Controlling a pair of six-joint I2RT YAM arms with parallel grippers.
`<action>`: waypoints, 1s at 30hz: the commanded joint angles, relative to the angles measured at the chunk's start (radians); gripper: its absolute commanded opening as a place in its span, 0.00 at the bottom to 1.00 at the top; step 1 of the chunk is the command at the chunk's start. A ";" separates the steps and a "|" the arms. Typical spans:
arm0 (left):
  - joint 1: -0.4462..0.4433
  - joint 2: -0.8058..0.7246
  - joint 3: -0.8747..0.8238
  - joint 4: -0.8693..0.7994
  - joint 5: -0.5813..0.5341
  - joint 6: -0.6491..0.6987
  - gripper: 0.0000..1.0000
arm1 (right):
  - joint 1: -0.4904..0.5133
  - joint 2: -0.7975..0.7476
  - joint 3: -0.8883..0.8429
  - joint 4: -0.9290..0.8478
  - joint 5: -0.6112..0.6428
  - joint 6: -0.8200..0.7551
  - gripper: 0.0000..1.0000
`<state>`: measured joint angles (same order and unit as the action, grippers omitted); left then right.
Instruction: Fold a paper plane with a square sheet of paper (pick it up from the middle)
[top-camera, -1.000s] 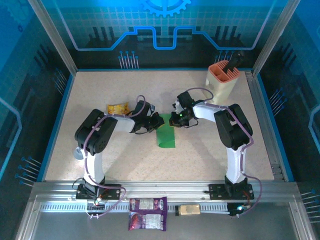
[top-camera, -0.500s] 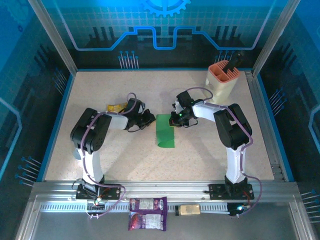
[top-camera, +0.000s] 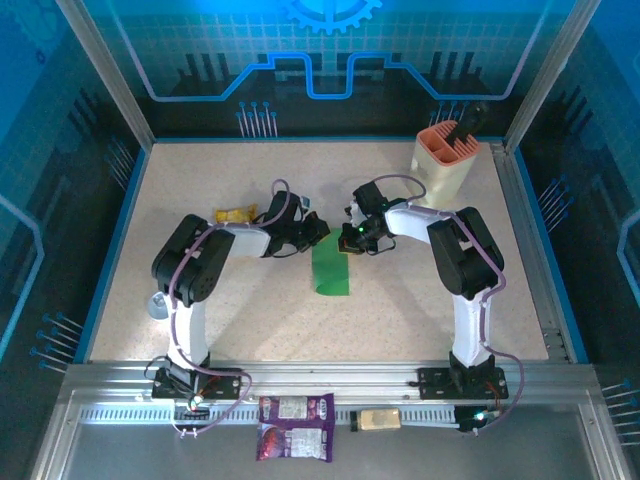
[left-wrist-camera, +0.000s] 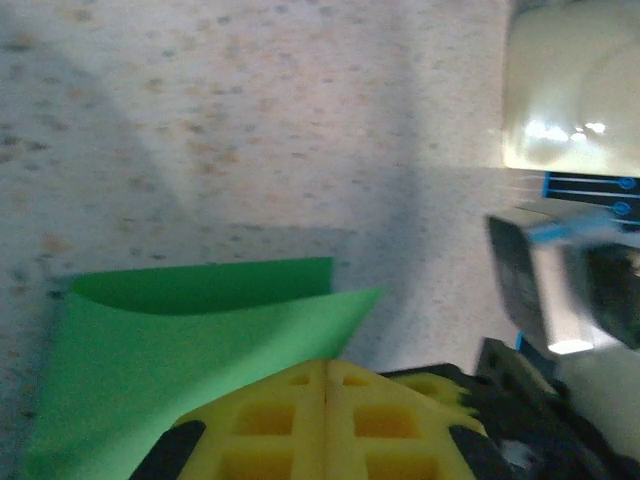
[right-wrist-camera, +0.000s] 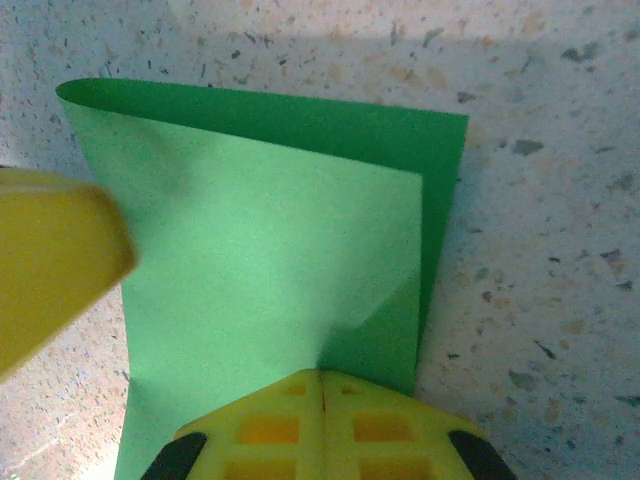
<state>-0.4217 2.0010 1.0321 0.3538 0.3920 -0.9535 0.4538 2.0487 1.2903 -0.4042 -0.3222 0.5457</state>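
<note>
Right wrist: right pincer (right-wrist-camera: 322, 382) closed, seemingly pressing folded green paper (right-wrist-camera: 260, 260).

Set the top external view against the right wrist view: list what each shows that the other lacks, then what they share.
Top external: the yellow snack packet and the beige holder at the back right. Right wrist: the folded layers of the square sheet of paper, the upper flap stopping short of the lower one. Shared: the green sheet lying on the speckled table, with the right gripper shut at its edge.

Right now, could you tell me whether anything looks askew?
Yes. The green sheet of paper is folded unevenly: its upper layer stops short of the lower one, leaving a darker strip exposed along two edges.
</note>
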 joint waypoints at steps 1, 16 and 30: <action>0.014 0.038 0.024 -0.015 -0.021 -0.003 0.00 | 0.000 0.136 -0.089 -0.201 0.236 0.005 0.01; 0.133 0.056 0.113 -0.251 -0.082 0.125 0.00 | 0.000 0.134 -0.110 -0.191 0.257 0.020 0.01; 0.003 -0.248 0.024 -0.340 0.008 -0.011 0.00 | 0.008 0.111 -0.123 -0.160 0.235 0.055 0.01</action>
<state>-0.3691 1.8042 1.1168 0.0719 0.3752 -0.9039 0.4572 2.0354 1.2625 -0.3706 -0.3153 0.5869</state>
